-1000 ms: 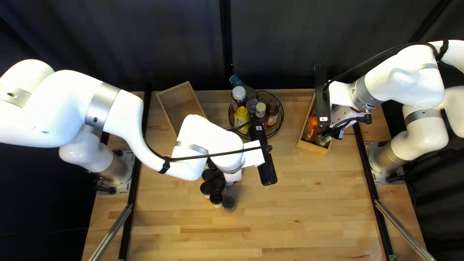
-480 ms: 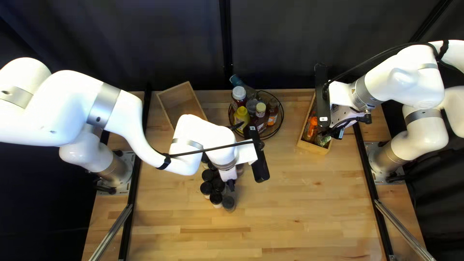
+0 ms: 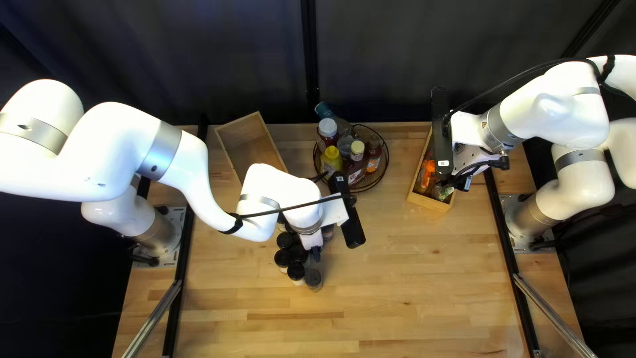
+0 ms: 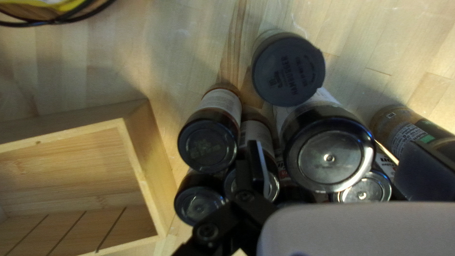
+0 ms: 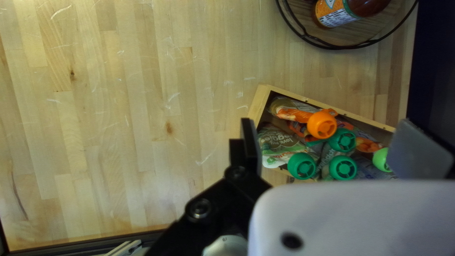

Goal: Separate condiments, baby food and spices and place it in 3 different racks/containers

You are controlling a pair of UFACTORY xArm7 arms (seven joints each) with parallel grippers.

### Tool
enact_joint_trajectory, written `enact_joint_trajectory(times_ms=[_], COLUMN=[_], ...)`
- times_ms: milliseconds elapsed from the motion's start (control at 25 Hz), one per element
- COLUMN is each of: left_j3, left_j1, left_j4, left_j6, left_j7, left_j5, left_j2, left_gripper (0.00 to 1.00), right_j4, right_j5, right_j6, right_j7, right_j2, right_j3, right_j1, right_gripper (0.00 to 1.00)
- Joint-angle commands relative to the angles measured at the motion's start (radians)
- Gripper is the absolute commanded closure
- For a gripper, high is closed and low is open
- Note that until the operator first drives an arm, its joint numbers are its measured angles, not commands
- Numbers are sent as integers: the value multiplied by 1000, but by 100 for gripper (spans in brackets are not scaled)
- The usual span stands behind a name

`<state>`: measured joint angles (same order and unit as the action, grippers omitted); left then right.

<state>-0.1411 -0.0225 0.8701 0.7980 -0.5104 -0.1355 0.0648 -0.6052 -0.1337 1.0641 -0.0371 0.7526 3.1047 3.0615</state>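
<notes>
My left gripper (image 3: 317, 253) is over the black-capped spice jars (image 3: 296, 271), left of centre in the top left view. In the left wrist view my left gripper (image 4: 334, 168) stands open above several upright jars. A large black-capped jar (image 4: 329, 154) is ahead between its fingers, with no two-sided contact visible; a grey-capped jar (image 4: 289, 71) stands farther ahead. My right gripper (image 3: 464, 183) is at the wooden box of baby food pouches (image 3: 427, 176). In the right wrist view my right gripper (image 5: 334, 147) is open above pouches with green and orange caps (image 5: 322, 124).
A round wire rack (image 3: 386, 169) at the back holds condiment bottles (image 3: 331, 159), with a blue-capped bottle (image 3: 322, 109) leaning at its rear. An empty wooden box (image 3: 248, 142) stands to its left; in the left wrist view this box (image 4: 142, 175) lies beside the jars.
My left gripper has moved down and slightly left, turning a little, so a black finger now shows beside the jars. My right arm has stayed still.
</notes>
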Motion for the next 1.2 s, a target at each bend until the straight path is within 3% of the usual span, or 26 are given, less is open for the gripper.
enact_joint_trajectory(times_ms=[40, 80, 280, 600, 760, 1000, 1200], left_j3=[-2, -2, -4, -18, -12, 21, 85], left_j1=[-3, -3, -7, -21, -19, 4, 51], left_j4=[9, 10, 29, 150, 199, 204, 131], left_j6=[3, 5, 32, 198, 313, 442, 492], left_j7=[-6, -7, -14, 12, 68, 140, 204], left_j5=[-5, -6, -15, -19, -12, -21, -56], left_j2=[8, 9, 5, -40, -121, -255, -387], left_gripper=[66, 89, 97, 99, 100, 98, 97], right_j4=[0, 0, 0, 0, 0, 0, 0], right_j5=[0, 0, 0, 0, 0, 0, 0], right_j6=[0, 0, 0, 0, 0, 0, 0], right_j7=[0, 0, 0, 0, 0, 0, 0], right_j2=[0, 0, 0, 0, 0, 0, 0], right_j3=[0, 0, 0, 0, 0, 0, 0], right_j1=[0, 0, 0, 0, 0, 0, 0], right_gripper=[0, 0, 0, 0, 0, 0, 0])
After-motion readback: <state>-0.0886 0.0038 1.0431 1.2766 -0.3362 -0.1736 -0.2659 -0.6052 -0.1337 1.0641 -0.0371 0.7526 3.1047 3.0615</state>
